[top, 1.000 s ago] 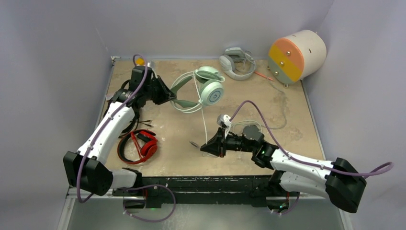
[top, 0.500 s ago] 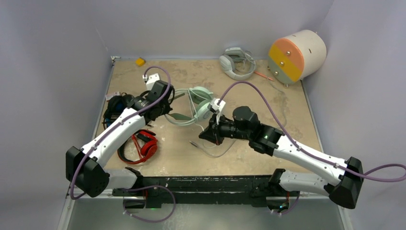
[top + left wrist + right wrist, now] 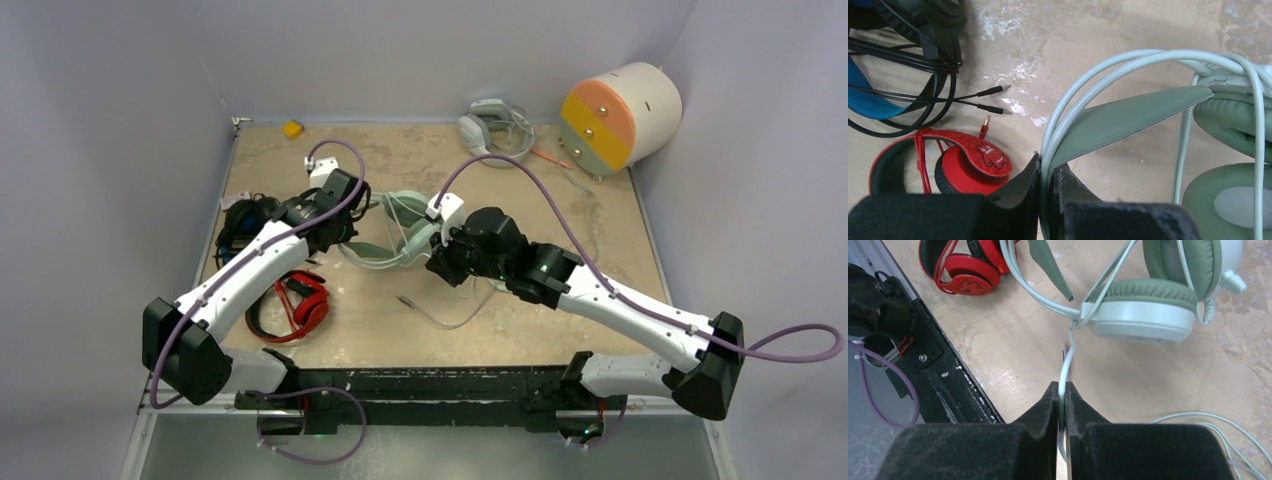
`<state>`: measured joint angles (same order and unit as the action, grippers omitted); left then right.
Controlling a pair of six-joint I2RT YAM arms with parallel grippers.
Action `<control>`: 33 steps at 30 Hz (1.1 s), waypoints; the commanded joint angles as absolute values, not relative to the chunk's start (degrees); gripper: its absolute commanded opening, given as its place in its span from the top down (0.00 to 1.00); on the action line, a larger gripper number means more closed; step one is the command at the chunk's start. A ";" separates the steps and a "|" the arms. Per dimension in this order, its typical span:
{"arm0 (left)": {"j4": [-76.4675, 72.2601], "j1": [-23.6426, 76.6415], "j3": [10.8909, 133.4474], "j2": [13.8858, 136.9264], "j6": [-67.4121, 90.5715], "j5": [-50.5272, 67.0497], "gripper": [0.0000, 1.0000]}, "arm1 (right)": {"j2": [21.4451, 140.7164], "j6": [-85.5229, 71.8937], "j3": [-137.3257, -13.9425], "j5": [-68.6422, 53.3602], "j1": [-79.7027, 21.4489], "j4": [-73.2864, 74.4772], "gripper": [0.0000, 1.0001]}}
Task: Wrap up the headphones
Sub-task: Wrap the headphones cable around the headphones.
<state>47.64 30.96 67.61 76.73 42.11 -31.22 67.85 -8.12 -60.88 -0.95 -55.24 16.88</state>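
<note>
1. Headphones: the mint-green headset (image 3: 400, 236) is held above the tan surface (image 3: 350, 322), between both hands.
2. The left hand (image 3: 1047, 170) is clamped tight on its pale wire headband (image 3: 1088, 75).
3. The right hand (image 3: 1062, 390) pinches its thin pale cable (image 3: 1068, 350), just below an ear cup.
4. The red-and-black headset (image 3: 295, 305) lies near-left of the mint-green headset.
5. The black-and-blue headset (image 3: 245, 215) lies directly left of it.

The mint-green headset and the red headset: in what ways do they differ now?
Colour: the mint-green headset is pale green and white; the red headset is red and black. State: the left gripper is shut on the mint-green headset's headband wires and the right gripper pinches its pale cable; the red headset lies untouched. Both are wired over-ear headsets.
</note>
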 commanded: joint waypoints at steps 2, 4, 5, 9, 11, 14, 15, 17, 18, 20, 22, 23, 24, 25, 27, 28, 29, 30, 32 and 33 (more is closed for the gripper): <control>42.23 31.26 66.99 74.11 41.37 -27.65 1.00 | 67.62 -12.56 -62.63 -4.03 -55.05 11.02 0.95; 41.54 31.29 66.23 74.35 40.37 -26.61 1.00 | 68.83 -12.57 -64.12 -3.75 -54.96 11.08 0.95; 41.71 31.29 66.25 74.66 39.76 -25.60 1.00 | 69.67 -11.77 -65.47 -2.85 -55.01 12.05 0.95; 44.66 31.27 67.72 75.96 38.06 -23.30 1.00 | 72.95 -5.72 -70.78 5.73 -55.01 19.16 0.95; 46.36 31.27 68.39 76.19 37.20 -22.53 1.00 | 73.71 -1.67 -71.28 11.01 -55.01 19.10 0.95; 48.00 31.24 68.43 76.16 36.42 -20.86 1.00 | 74.78 4.40 -71.10 18.30 -55.00 16.31 0.94; 48.21 31.33 68.32 76.12 36.20 -19.98 1.00 | 75.20 5.77 -71.11 19.93 -54.96 15.32 0.94; 48.50 31.33 68.13 76.04 35.96 -17.91 1.00 | 75.62 8.36 -70.50 22.41 -55.02 11.49 0.93; 48.47 31.37 68.01 75.99 35.78 -16.60 1.00 | 75.56 9.67 -69.72 23.09 -54.98 9.06 0.93; 47.88 31.53 67.81 75.65 34.53 -13.14 1.00 | 75.10 12.42 -67.36 22.08 -54.95 3.75 0.91; 47.19 31.60 67.64 75.29 32.73 -9.56 1.00 | 74.54 13.97 -65.01 20.66 -55.00 -1.08 0.88; 47.01 31.71 67.55 75.15 32.25 -8.55 1.00 | 74.24 14.46 -64.08 20.25 -54.98 -2.64 0.87; 46.94 31.73 67.43 74.95 31.78 -8.11 1.00 | 74.00 14.65 -63.43 19.99 -54.99 -3.79 0.86; 47.04 31.85 67.35 74.97 31.36 -8.01 1.00 | 73.71 14.90 -62.85 19.96 -55.02 -4.73 0.85; 47.56 31.90 67.32 74.97 30.76 -8.25 1.00 | 73.52 15.03 -62.01 19.91 -55.01 -5.79 0.84; 47.85 31.85 67.35 74.98 30.44 -8.19 1.00 | 73.69 15.04 -62.03 19.94 -55.02 -5.85 0.84; 48.01 31.88 67.43 74.96 30.28 -8.06 1.00 | 74.00 15.09 -62.24 19.91 -55.02 -5.50 0.83; 48.19 31.88 67.41 74.85 29.99 -7.73 1.00 | 74.27 15.17 -62.45 19.80 -55.00 -4.87 0.83; 48.48 31.90 67.21 74.45 29.33 -7.29 1.00 | 74.60 15.18 -62.74 20.67 -54.93 -4.46 0.83; 48.63 31.98 66.99 74.18 28.88 -7.22 1.00 | 74.77 15.20 -62.98 20.73 -54.78 -4.13 0.83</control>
